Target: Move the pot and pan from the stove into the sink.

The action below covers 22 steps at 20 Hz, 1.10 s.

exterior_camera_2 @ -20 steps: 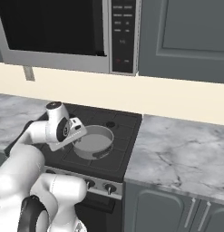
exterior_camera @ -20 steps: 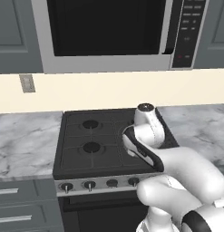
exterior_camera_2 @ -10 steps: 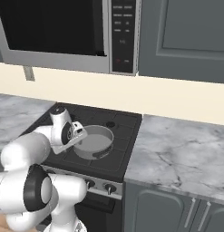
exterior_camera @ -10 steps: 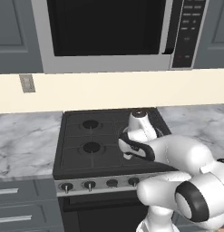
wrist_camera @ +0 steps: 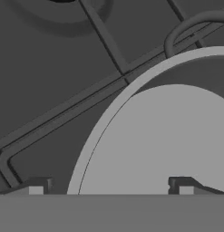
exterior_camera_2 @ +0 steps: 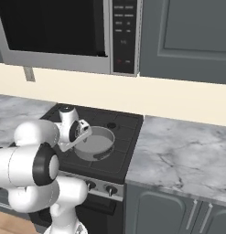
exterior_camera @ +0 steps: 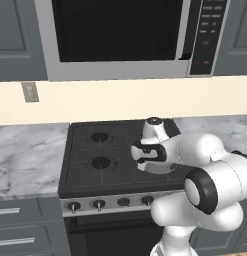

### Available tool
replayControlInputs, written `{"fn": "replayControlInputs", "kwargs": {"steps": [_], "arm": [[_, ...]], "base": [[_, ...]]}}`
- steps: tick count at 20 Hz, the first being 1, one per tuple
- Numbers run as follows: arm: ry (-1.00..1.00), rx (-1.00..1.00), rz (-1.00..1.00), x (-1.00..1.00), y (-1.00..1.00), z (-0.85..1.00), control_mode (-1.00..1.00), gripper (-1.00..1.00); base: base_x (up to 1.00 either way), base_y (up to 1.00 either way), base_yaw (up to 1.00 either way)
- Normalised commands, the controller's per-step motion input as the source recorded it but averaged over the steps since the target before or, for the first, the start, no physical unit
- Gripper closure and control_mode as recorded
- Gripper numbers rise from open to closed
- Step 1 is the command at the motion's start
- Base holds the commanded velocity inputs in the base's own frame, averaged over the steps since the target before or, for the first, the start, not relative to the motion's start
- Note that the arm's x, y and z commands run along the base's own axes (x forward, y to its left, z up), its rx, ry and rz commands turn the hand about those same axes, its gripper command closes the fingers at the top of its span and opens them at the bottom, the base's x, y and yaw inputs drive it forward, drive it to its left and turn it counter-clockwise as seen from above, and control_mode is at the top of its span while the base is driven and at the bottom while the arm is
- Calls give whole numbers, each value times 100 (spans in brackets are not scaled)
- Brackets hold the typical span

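The pot sits on the stove, on the front burner nearest the grey marble desk at the stove's right side. The gripper hangs low over the pot's rim with its jaws spread wide apart and nothing between them. In the hand view one fingertip stands outside the pot wall, above the black grate, while the other stands over the pot's pale inner floor, so the rim passes between the two. Whether either tip touches the metal cannot be told.

The right base view shows the pot whole, round and shallow, with the arm's wrist leaning over its near left edge. In the left base view the arm's white body covers that burner and hides most of the pot, but the stove's two left burners and the row of knobs along its front stand bare. The hand view alone gives the close look at the rim and the grate bars beside it. A microwave hangs above the stove.
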Motion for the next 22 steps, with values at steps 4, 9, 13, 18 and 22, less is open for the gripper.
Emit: {"fn": "replayControlInputs", "kwargs": {"steps": [4,9,13,18,22], "arm": [[0,-1,0,7,0,-14,-100,-100],[0,-1,0,1,0,-32,-100,-100],[0,0,0,0,0,-26,-100,-100],[0,0,0,0,0,-3,-100,100],[0,0,0,0,0,0,-100,100]], "base": [[0,0,0],[0,0,0],[0,0,0],[0,0,0],[0,0,0]]}}
